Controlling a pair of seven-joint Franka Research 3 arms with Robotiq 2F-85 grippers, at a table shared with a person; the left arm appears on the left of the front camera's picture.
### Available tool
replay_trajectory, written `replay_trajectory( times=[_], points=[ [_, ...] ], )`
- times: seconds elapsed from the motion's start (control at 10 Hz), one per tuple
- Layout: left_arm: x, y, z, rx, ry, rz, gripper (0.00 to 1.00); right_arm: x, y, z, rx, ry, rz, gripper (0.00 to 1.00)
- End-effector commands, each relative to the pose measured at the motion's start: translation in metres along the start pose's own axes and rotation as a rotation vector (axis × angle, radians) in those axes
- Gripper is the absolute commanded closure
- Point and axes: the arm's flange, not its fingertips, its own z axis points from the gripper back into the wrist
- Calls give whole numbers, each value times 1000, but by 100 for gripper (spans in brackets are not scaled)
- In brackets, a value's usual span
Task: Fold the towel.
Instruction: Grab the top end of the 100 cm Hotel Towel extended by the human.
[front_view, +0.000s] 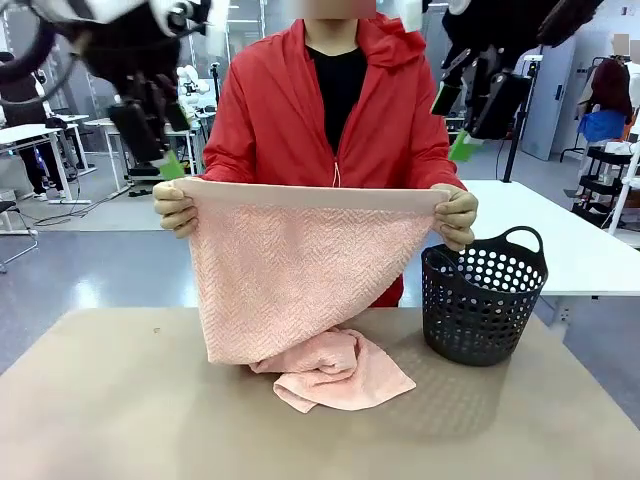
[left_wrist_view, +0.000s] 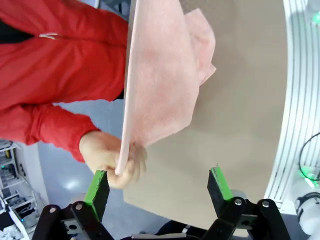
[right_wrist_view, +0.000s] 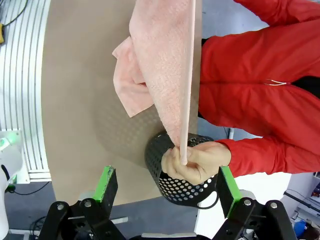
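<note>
A person in a red jacket holds the salmon-pink towel (front_view: 300, 270) up by its two top corners, one in each hand (front_view: 175, 208). Its lower end lies bunched on the table (front_view: 100, 400). My left gripper (front_view: 165, 160) hangs open high at the upper left, close to the person's hand and that corner. In the left wrist view the towel (left_wrist_view: 160, 75) hangs edge-on past the open left gripper (left_wrist_view: 159, 186). My right gripper (front_view: 455, 125) is open at the upper right, above the other hand (front_view: 457, 215). The right wrist view has the towel (right_wrist_view: 167, 65) beyond the open right gripper (right_wrist_view: 167, 184).
A dark perforated basket (front_view: 483, 300) with handles stands on the table's right side, just below the person's hand; its rim also appears as the basket (right_wrist_view: 170, 175) in the right wrist view. White tables and racks stand in the room behind.
</note>
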Motion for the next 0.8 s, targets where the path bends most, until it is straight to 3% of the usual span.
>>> replay_trajectory(
  times=[0.0,0.7],
  points=[
    [19,17,-13,-45,62,3,0,13,-13,-18,-15,35,-29,0],
    [16,48,-99,-102,81,-78,0,14,-51,-108,41,36,-42,0]
  ],
)
